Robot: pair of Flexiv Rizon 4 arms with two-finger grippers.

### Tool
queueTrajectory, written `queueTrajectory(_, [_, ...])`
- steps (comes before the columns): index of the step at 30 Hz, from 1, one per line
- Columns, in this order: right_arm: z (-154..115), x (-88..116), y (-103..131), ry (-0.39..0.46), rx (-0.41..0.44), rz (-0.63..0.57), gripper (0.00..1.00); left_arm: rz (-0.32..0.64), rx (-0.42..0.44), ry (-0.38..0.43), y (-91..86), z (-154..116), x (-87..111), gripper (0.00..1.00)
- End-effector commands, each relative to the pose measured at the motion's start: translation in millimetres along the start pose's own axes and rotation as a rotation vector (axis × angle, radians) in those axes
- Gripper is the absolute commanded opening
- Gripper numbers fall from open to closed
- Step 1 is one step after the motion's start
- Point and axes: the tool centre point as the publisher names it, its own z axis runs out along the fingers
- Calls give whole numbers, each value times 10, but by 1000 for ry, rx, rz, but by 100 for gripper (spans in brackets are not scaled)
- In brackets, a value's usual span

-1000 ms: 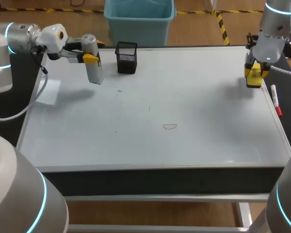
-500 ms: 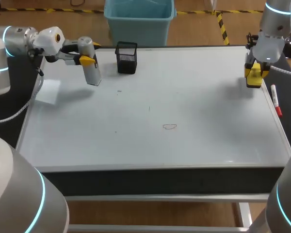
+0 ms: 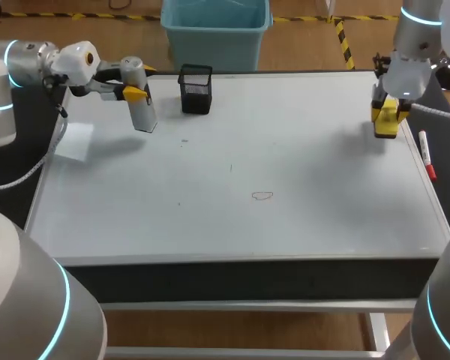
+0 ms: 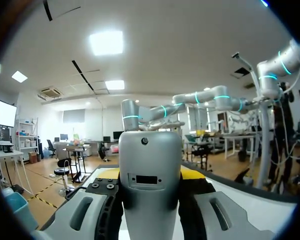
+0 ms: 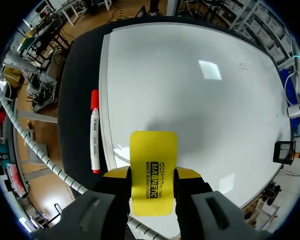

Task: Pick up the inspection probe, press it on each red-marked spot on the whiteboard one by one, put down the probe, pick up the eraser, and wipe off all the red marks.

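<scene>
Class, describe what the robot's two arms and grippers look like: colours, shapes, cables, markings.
The left arm and right arm are rounded silver-white tubes with glowing cyan rings at joints. A pale cable trails from each wrist. The left gripper and right gripper have white bodies, grey finger housings, yellow tips.

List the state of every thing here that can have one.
probe: gripped in left claw, roughly upright
eraser: gripped in right claw, near right edge of whiteboard
red mark: unwiped
marker: lying flat beside the whiteboard
mesh holder: upright
</scene>
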Motion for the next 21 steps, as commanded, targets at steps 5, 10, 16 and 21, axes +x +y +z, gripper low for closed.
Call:
queueTrajectory(5, [-84,-215,613,-3,95,12,0,-1,1,5,-2,-8,-13,0])
queueTrajectory(10, [-94,-454,938,20,97,20,0,-1,1,5,-2,-8,-13,0])
queueTrajectory(16, [-47,-858,1234,88,73,26,0,-1,1,5,-2,-8,-13,0])
queueTrajectory(21, [-18,-1269,1490,140,75,-3,0,-1,1,5,-2,-8,-13,0])
